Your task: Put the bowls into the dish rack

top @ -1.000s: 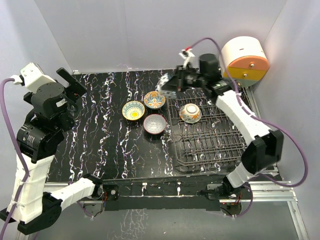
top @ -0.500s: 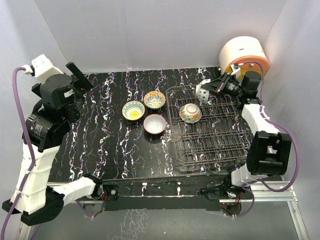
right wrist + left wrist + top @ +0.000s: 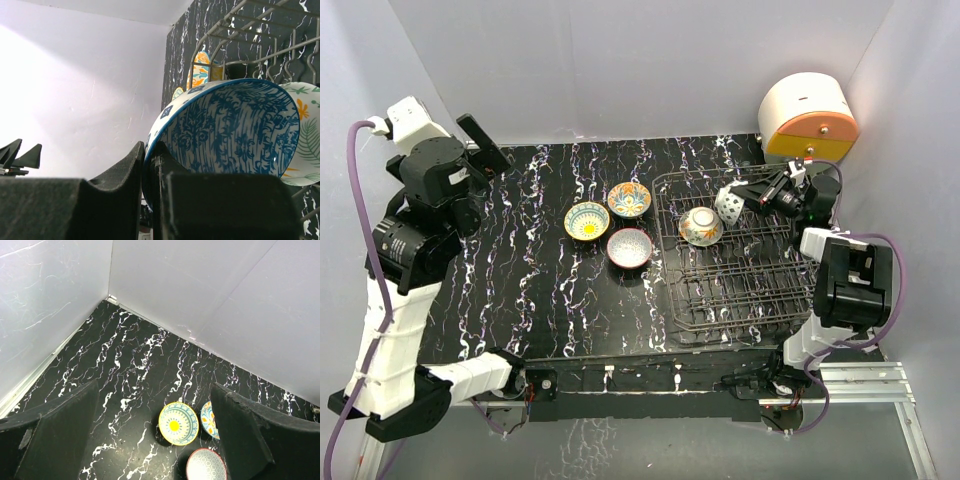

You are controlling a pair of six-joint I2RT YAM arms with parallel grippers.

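The dark wire dish rack (image 3: pixel 750 290) sits on the right of the table, with one pale floral bowl (image 3: pixel 701 226) in its back row. My right gripper (image 3: pixel 747 196) is shut on the rim of a blue-patterned bowl (image 3: pixel 727 206) and holds it on edge just right of that bowl; in the right wrist view the blue bowl (image 3: pixel 235 130) is pinched in the gripper (image 3: pixel 151 170). A yellow bowl (image 3: pixel 586 220), an orange floral bowl (image 3: pixel 629 199) and a pink/grey bowl (image 3: pixel 630 247) rest on the table left of the rack. My left gripper (image 3: pixel 485 148) is open, raised at far left.
A round white-and-orange appliance (image 3: pixel 808 118) stands in the back right corner behind the rack. Grey walls close the table on three sides. The left wrist view shows the yellow bowl (image 3: pixel 178 423) on black marbled tabletop (image 3: pixel 125 375).
My right arm has carried the blue bowl from the rack's back left corner to the right, then down beside the racked bowl. My left arm has lifted and turned slightly.
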